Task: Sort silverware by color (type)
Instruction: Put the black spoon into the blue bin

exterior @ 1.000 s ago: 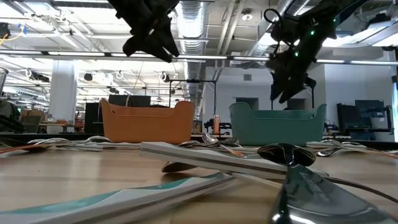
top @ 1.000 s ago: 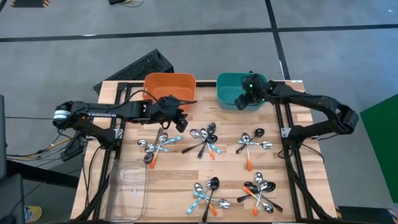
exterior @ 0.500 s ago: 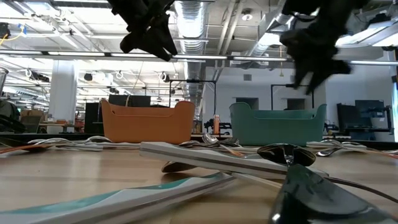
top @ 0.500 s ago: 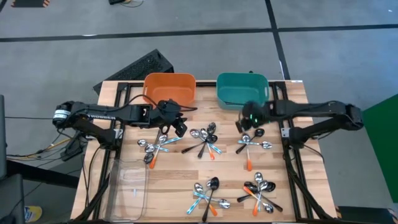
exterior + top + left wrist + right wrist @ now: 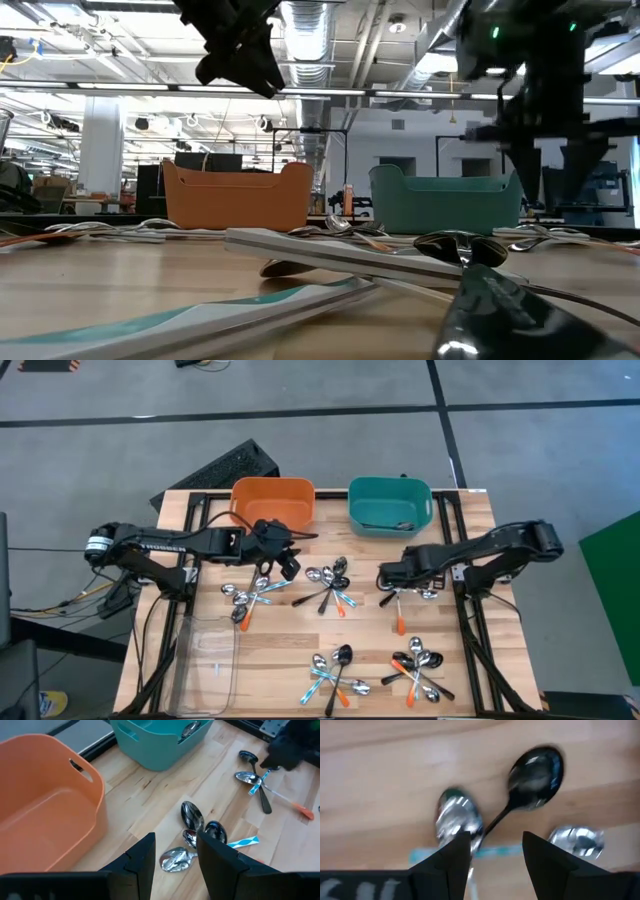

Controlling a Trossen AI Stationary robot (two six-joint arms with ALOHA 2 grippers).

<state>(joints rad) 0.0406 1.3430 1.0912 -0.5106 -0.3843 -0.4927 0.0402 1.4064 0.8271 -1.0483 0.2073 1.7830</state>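
- The right end effector (image 5: 388, 574) is down low over a small bunch of spoons (image 5: 405, 591) on the right side of the tabletop (image 5: 290, 650). Its fingers (image 5: 546, 862) are apart and hold nothing.
- Right under it lie a black spoon (image 5: 532, 772), a shiny spoon (image 5: 457, 820) and a light-blue handle (image 5: 490, 851). They cross each other.
- The job now looks like picking one spoon from this bunch. To do it well, the fingers should go down on each side of one handle only. The black handle sits between the fingers, so it seems the best pick.
- Go down slowly and close gently. If two handles get pinched, the wrong color may come along.
- The teal bin (image 5: 390, 506) at the back of the tabletop has one spoon (image 5: 385, 525) in it. The orange bin (image 5: 272, 501) beside it looks empty.
- The left end effector (image 5: 283, 560) waits above another bunch of spoons (image 5: 252, 593), near the orange bin. Its fingers are apart too and hold nothing.
- More bunches lie in the middle and at the front.
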